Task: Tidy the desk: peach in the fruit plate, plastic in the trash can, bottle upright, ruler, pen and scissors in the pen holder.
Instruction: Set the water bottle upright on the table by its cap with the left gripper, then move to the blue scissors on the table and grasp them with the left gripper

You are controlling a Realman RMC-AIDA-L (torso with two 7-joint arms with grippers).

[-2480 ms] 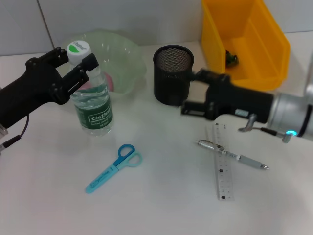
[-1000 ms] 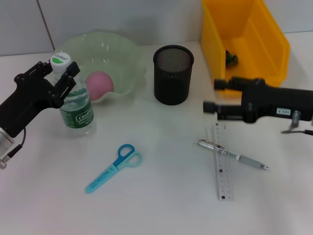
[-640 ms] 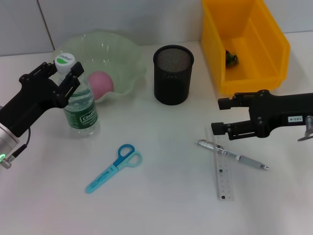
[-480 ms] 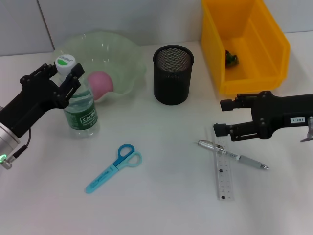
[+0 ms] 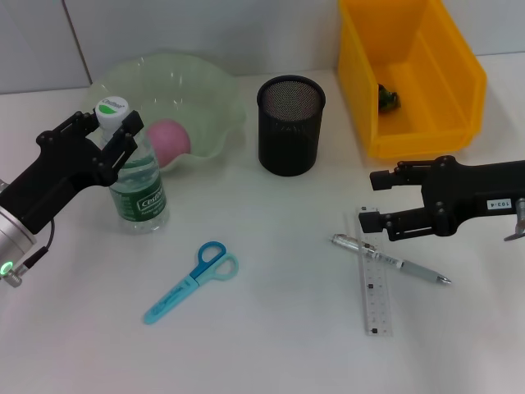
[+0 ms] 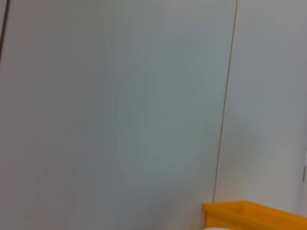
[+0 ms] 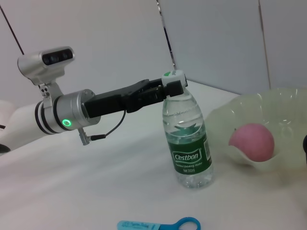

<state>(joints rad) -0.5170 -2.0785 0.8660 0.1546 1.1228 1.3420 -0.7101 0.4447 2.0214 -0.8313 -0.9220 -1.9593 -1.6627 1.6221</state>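
The clear bottle [image 5: 141,187] with a green label stands upright in front of the fruit plate [image 5: 209,90], and my left gripper [image 5: 108,134] is shut around its neck under the white cap; the right wrist view shows the bottle [image 7: 187,143] and that gripper [image 7: 160,90] too. A pink peach [image 5: 168,135] lies in the pale green plate. Blue scissors [image 5: 193,281] lie flat at centre left. The clear ruler [image 5: 374,283] and silver pen [image 5: 394,262] lie crossed at the right. My right gripper [image 5: 374,199] hangs open just beyond their far ends. The black mesh pen holder [image 5: 290,125] stands empty.
A yellow bin [image 5: 410,74] stands at the back right with a small dark green piece [image 5: 388,98] inside. The left wrist view shows only a grey wall and the bin's rim [image 6: 254,213]. Bare tabletop lies between the scissors and the ruler.
My right arm has drawn back from the pen holder and come down towards the far ends of the ruler and pen. The left gripper has shifted the upright bottle slightly left.
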